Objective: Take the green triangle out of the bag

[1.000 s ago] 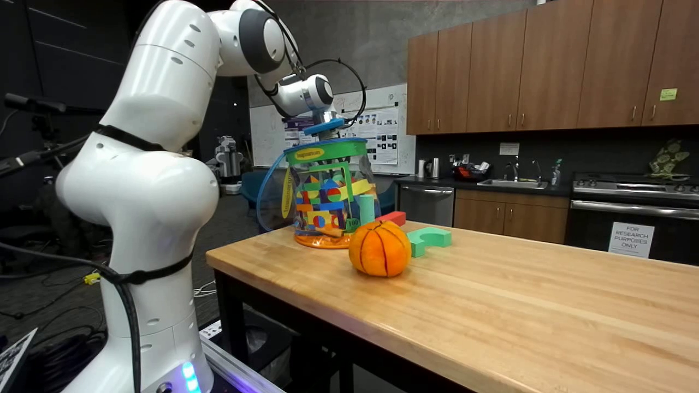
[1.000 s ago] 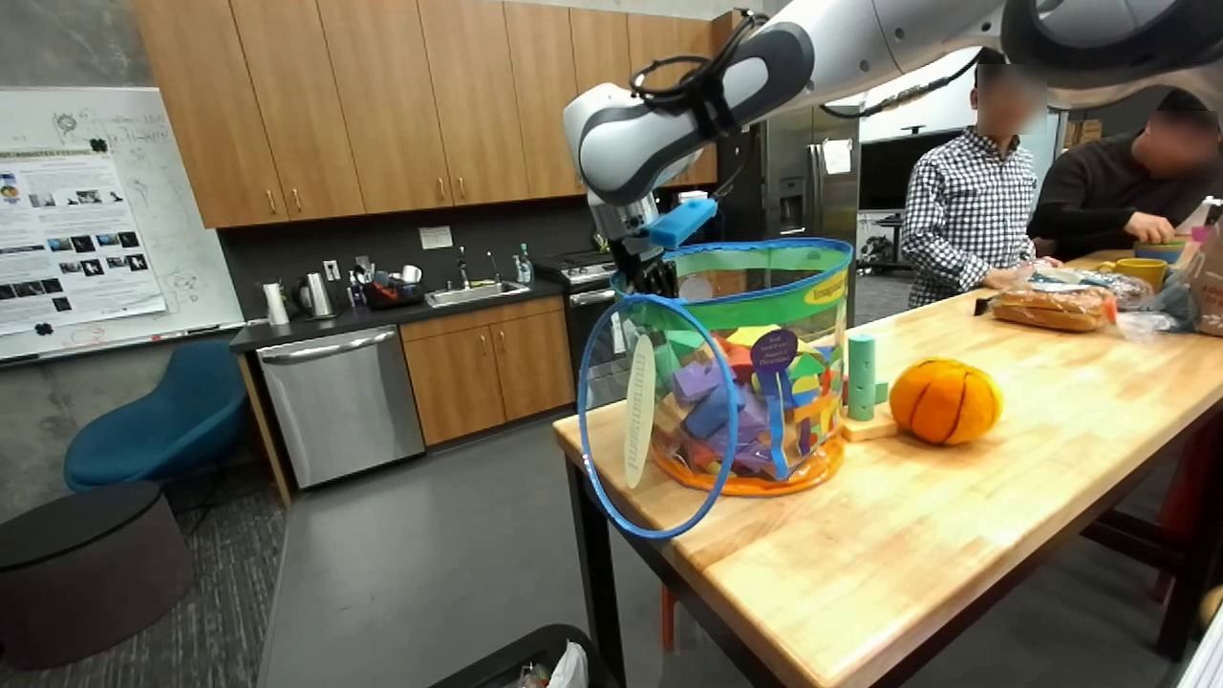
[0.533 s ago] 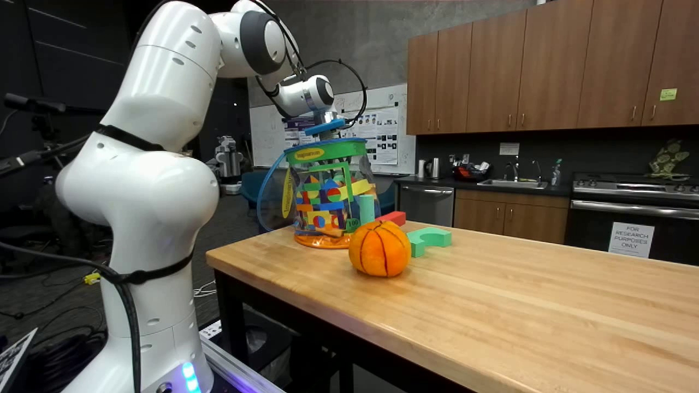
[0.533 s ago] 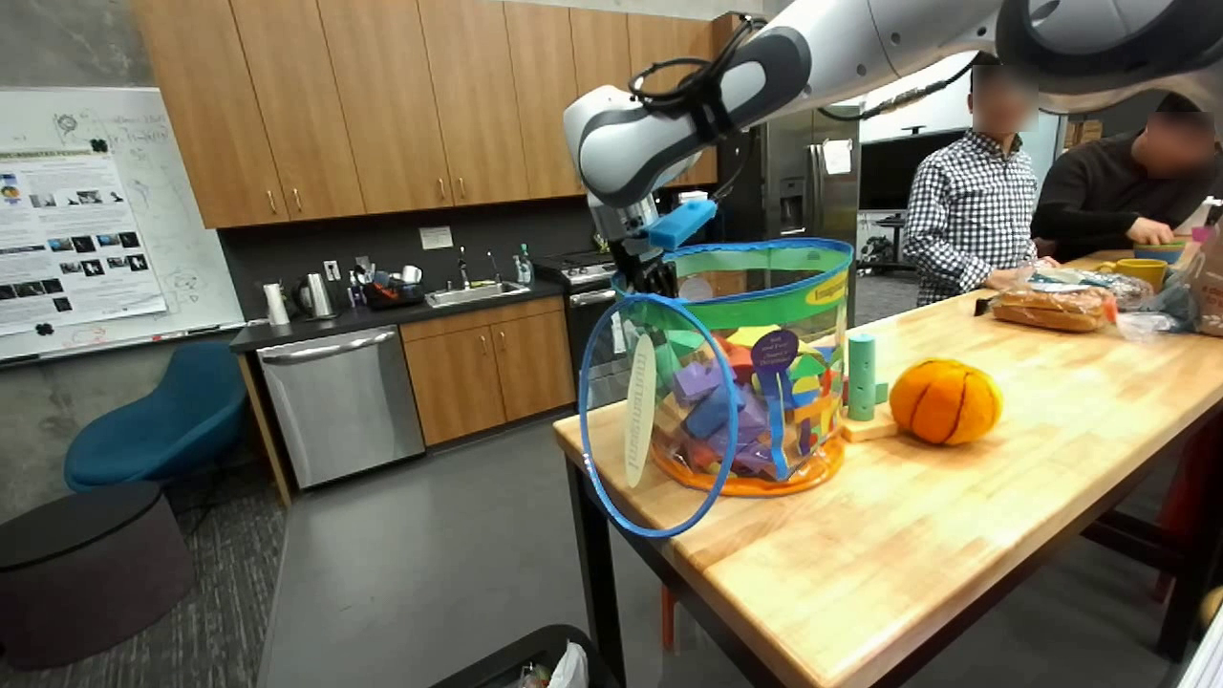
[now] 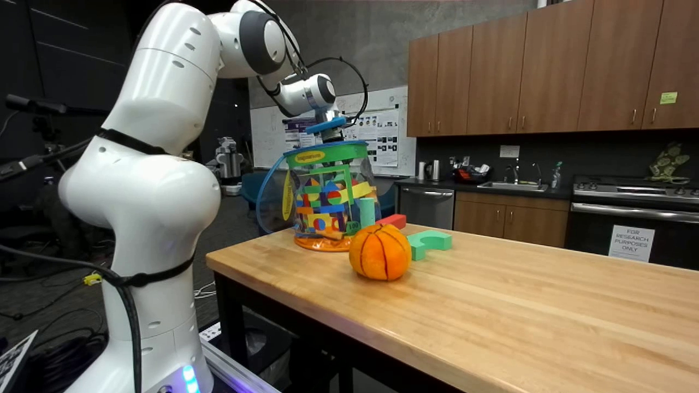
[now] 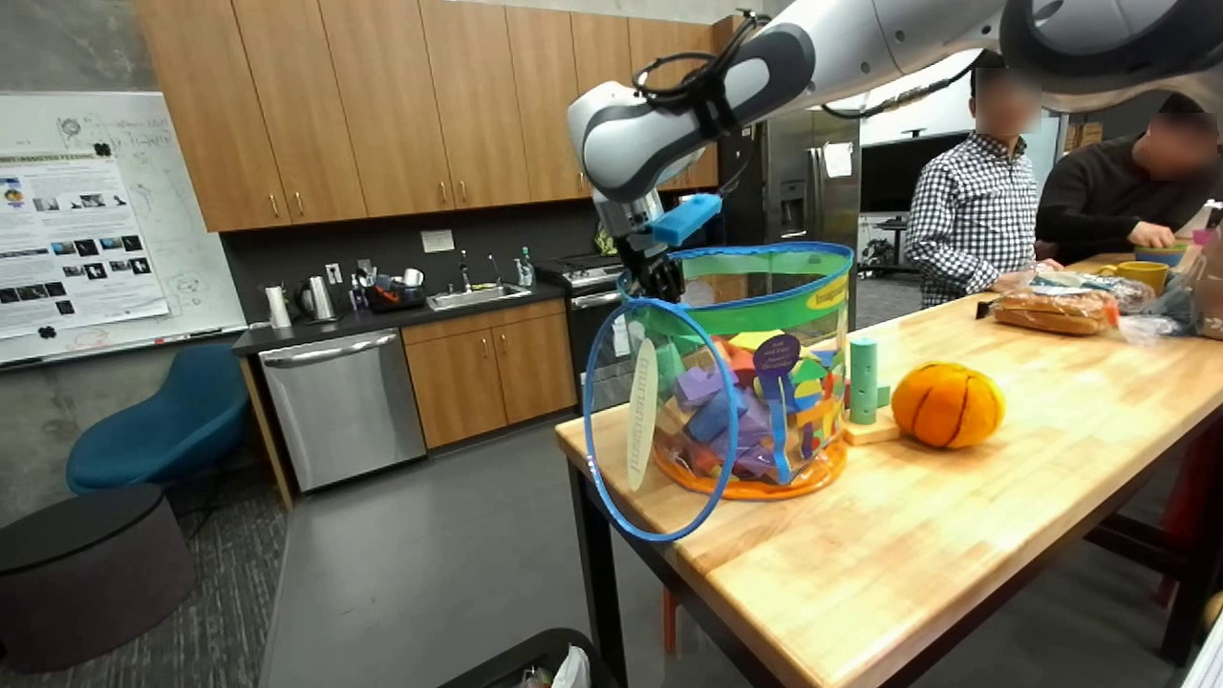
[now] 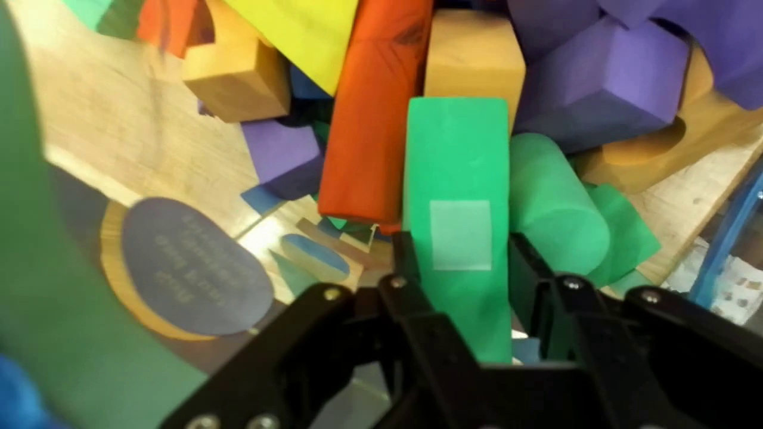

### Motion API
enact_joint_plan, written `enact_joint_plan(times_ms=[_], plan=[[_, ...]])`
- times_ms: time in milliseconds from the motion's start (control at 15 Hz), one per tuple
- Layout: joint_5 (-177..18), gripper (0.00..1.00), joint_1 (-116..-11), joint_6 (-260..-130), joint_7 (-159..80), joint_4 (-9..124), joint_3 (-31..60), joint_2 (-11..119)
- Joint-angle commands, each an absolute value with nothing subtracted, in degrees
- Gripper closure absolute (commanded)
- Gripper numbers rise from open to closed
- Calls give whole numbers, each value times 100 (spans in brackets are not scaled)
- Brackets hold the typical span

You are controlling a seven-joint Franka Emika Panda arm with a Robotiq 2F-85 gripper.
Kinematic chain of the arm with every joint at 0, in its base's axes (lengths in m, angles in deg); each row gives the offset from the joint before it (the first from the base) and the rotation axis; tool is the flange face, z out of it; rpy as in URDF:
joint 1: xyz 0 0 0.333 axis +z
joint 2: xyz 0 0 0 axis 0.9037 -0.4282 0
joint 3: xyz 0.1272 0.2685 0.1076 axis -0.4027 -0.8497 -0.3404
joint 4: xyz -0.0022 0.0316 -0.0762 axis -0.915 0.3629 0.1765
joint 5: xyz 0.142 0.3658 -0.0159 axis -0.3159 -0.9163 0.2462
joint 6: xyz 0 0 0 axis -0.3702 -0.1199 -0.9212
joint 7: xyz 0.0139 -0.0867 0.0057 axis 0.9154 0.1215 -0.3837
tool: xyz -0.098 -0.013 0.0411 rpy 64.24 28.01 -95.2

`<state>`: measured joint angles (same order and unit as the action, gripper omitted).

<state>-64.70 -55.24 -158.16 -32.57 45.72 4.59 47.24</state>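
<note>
Seems to be at the step of drawing out: in the wrist view, a pincer [image 7: 462, 238] clenched on a green block [image 7: 459, 161], with 1 finger against each long side. Probably the wanted green triangle, not yet taken out: located inside the bag [image 6: 755, 315] or at its mouth, above the other toy pieces [image 7: 369, 131].

For the next move, going from left to right in an exterior view: avoid the lid [image 6: 644, 420], hanging open at the left of the bag; lift straight up until past the green rim [image 5: 344, 154], without pulling the bag along; then carry to the right, above the standing cylinder [image 6: 863, 382] and the orange ball [image 6: 948, 405], and set down on the counter [image 6: 936, 554].

Hard to make out, again from left to right, in the wrist view: a blurred green band [image 7: 65, 310], likely the rim from inside; an oval badge [image 7: 197, 268] with unreadable lettering; of the green block, only 1 rectangular face with a paler patch, therefore not possible to confirm as triangular, and with the lower end hard to separate from the pincer; a green piece [image 7: 629, 238] half hidden behind a lying cylinder [image 7: 554, 202], also of uncertain shape. In both exterior views, no sight of the green block within the pincer.
</note>
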Motion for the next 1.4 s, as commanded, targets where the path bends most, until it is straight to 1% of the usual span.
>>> enact_joint_plan(times_ms=[0, 533, 933, 1267, 1333], plan=[[-6490, 85, -5639, -15554, -3093, 5130, 589, 5682], [-6435, 85, -5820, -15798, -3387, 5553, 676, 6508], [-6426, 85, -5833, -15942, -3861, 5806, 666, 6690], [-6602, 85, -5825, -16176, -4939, 5917, 668, 6711], [-6657, 85, -5988, -16019, -4798, 6220, 801, 7271]])
